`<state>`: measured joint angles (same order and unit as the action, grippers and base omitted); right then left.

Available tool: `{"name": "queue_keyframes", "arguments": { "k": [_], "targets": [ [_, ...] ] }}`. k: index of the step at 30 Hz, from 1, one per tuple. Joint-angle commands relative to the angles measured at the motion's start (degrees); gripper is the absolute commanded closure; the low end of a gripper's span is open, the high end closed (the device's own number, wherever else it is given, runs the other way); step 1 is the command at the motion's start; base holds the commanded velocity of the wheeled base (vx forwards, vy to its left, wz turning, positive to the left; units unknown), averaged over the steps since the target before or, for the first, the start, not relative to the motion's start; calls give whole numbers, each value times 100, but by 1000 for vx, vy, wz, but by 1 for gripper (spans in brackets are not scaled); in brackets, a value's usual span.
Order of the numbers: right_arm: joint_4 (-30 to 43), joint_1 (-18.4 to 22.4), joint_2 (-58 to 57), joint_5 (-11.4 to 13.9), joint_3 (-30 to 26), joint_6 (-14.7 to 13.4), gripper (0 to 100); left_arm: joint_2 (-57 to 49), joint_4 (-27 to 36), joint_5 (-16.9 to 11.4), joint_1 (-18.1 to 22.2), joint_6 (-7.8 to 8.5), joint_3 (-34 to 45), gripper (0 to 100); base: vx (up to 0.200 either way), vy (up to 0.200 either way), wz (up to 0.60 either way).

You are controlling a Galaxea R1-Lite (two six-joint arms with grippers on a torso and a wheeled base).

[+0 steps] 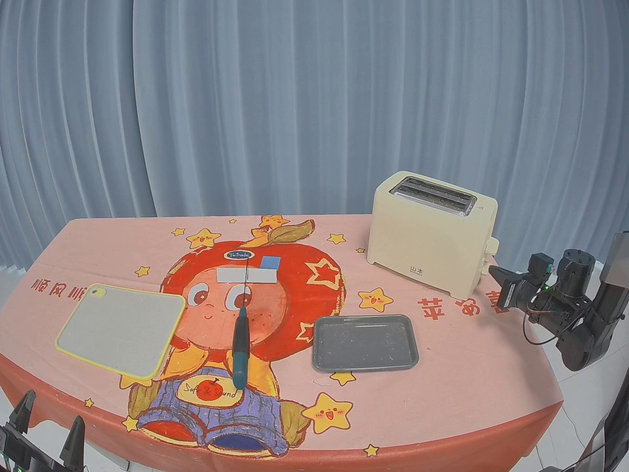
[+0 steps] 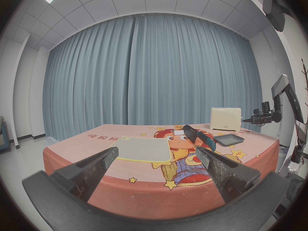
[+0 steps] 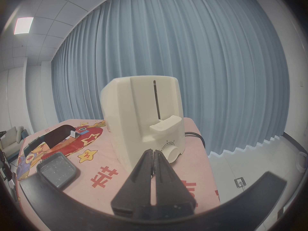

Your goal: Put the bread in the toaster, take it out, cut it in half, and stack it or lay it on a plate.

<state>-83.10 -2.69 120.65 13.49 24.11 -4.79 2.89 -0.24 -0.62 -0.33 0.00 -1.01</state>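
Table scene, as seen from the room. The cream toaster [image 1: 429, 234] stands at the far right of the table [image 1: 472, 388], slots upward. What the slots hold cannot be made out, so where the bread is cannot be told. On the toaster's end face the lever [image 3: 165, 124] sits at the low end of its slit, above a round dial [image 3: 170, 152]. The right gripper [image 3: 154, 154], jaws pressed together and holding nothing, points at that end face just below the lever; whether its tip touches the toaster cannot be told. A grey tray [image 1: 365, 342] lies on the near side of the toaster, apart from it. The knife [image 1: 240, 345] lies along the middle of the table, teal handle toward the near edge, its blade seen edge-on with the far end at a small white and blue block [image 1: 252, 275]. A grey cutting board [image 1: 121, 329] with a yellow rim lies to the left. The left gripper [image 1: 49, 427] hangs low off the near left edge, jaws wide apart and empty
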Motion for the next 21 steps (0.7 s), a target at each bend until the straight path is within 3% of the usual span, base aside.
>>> {"name": "queue_keyframes", "arguments": {
  "k": [1, 21],
  "targets": [
    [-4, 15, 205, 4, 155, -13, 100, 1, -2, 1, -2, 0, 101, 0, 0, 0, 0],
    [-4, 102, 345, 4, 287, -31, 100, 1, -2, 1, -2, 0, 101, 0, 0, 0, 0]
  ]
}}
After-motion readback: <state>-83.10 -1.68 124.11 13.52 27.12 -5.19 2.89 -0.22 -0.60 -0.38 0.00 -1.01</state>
